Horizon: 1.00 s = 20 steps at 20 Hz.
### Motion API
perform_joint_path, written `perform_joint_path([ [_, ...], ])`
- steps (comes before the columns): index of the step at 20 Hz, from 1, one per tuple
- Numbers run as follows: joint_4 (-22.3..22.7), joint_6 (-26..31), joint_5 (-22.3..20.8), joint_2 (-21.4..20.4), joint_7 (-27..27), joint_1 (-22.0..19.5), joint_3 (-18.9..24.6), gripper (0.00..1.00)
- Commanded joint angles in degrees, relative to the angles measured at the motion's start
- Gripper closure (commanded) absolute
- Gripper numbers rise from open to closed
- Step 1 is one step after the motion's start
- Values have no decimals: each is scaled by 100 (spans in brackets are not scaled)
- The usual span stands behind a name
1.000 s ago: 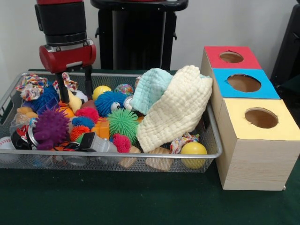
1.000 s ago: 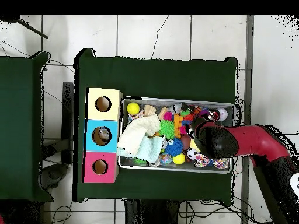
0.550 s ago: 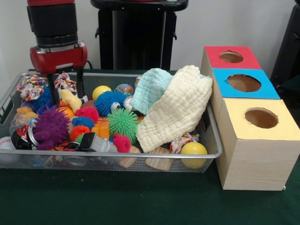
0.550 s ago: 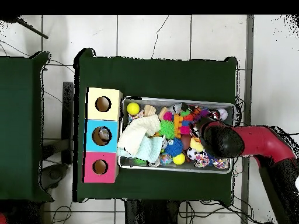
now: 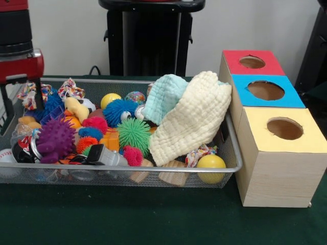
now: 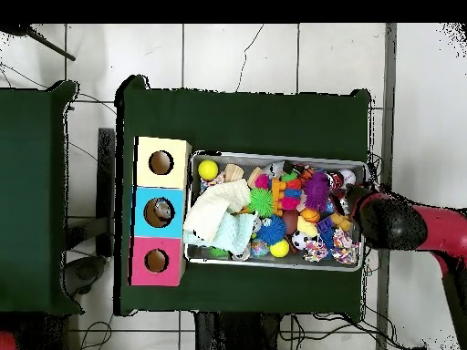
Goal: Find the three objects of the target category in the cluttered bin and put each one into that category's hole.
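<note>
My gripper (image 5: 21, 104) hangs open over the left end of the wire bin (image 5: 127, 169), fingers apart with nothing between them. In the overhead view only the red and black arm head (image 6: 388, 221) shows, over the bin's right rim (image 6: 366, 182). The bin is packed with toys: a purple spiky ball (image 5: 55, 139), a green one (image 5: 134, 132), a blue one (image 5: 118, 111), a yellow ball (image 5: 211, 163), knotted rope toys (image 5: 71, 89) and a baseball (image 5: 6, 155). A cream cloth (image 5: 194, 120) and a teal cloth (image 5: 164, 97) are heaped at the bin's right end.
Right of the bin stands a wooden box with a red-topped hole (image 5: 232, 58), a blue-topped hole (image 5: 291, 98) and a yellow-topped hole (image 5: 258, 133). Something pale shows inside the blue hole (image 6: 160, 211). A black stand (image 5: 150, 35) rises behind the bin.
The gripper has moved toward the bin's left end in the front view, still open and holding nothing. The purple ball it covered in the overhead view now shows.
</note>
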Motion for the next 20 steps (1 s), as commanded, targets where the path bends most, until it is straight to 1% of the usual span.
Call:
perform_joint_path([
  [1, -575, 713, -453, 397, -2283, -60, 157, 0],
  [3, -573, 590, -667, 457, -2383, -74, 113, 0],
  [5, -501, 331, -960, 530, -2489, -115, 67, 0],
  [7, -476, 69, -1182, 645, -2450, -168, 8, 0],
  [15, -423, -66, -1475, 838, -2457, -256, -12, 0],
  [17, -373, -86, -1535, 837, -2440, -255, -34, 0],
  [20, -208, -44, -1491, 733, -2332, -287, -19, 0],
])
